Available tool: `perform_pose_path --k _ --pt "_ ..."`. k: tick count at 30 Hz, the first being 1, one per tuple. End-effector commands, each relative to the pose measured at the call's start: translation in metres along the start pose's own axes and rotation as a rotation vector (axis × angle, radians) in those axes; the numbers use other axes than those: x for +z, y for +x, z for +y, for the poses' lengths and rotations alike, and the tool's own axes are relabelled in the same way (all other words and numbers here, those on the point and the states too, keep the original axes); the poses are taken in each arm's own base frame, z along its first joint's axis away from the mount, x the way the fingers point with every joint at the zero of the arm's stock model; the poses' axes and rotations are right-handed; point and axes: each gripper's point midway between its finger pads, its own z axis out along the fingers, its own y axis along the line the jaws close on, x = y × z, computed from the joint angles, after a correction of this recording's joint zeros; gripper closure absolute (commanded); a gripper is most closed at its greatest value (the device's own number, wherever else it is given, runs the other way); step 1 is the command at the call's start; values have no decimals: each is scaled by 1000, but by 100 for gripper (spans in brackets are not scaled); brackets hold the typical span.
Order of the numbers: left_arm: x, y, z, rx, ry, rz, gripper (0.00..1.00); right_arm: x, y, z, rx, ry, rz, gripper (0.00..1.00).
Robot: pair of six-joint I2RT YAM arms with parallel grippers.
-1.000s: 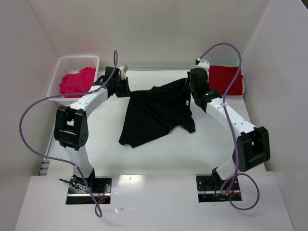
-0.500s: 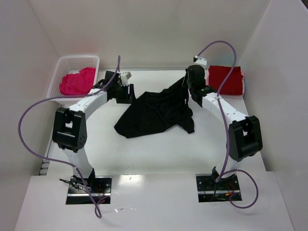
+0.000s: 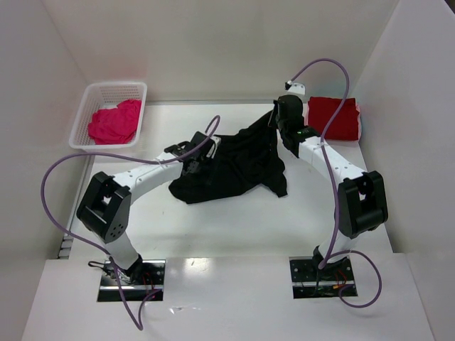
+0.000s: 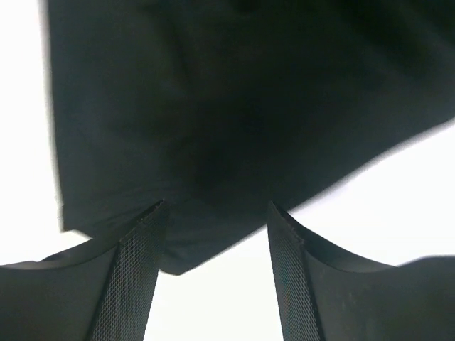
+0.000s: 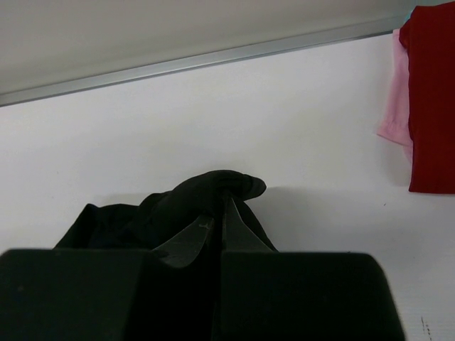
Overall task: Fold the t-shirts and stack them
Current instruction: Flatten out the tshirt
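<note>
The black t-shirt (image 3: 231, 167) lies crumpled mid-table. Its far right corner is lifted by the right gripper (image 3: 277, 122), whose fingers are clamped together on a bunch of cloth. The left gripper (image 3: 195, 163) hangs over the shirt's left edge, fingers (image 4: 138, 277) spread apart with the hem showing between them. Bare table (image 3: 234, 220) stretches along the near side. The dark red t-shirt (image 3: 334, 117) sits folded far right. The magenta-pink t-shirt (image 3: 114, 121) lies in the basket (image 3: 117, 85) far left.

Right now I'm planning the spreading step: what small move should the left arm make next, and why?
Probably lower the left gripper and close on the edge of the black t-shirt. Its jaws hang open over that cloth, the right gripper is shut on a far fold, and the shirt lies crumpled; a second grip lets both arms spread it.
</note>
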Motion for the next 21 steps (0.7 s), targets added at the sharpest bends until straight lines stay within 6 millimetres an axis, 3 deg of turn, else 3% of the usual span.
perform_pose_path --k 1,4,10,21 --pt "-2 -3 34 -59 -191 -19 35 -8 -37 5 34 -22 -107 100" --pt "4 2 39 -54 -224 -2 36 -6 -34 -1 34 -11 -101 100" --pt "18 15 27 12 -239 42 37 -9 -38 -1 37 -14 -109 100" --pt "29 20 19 10 -194 55 37 -6 -34 -1 34 -11 -101 100"
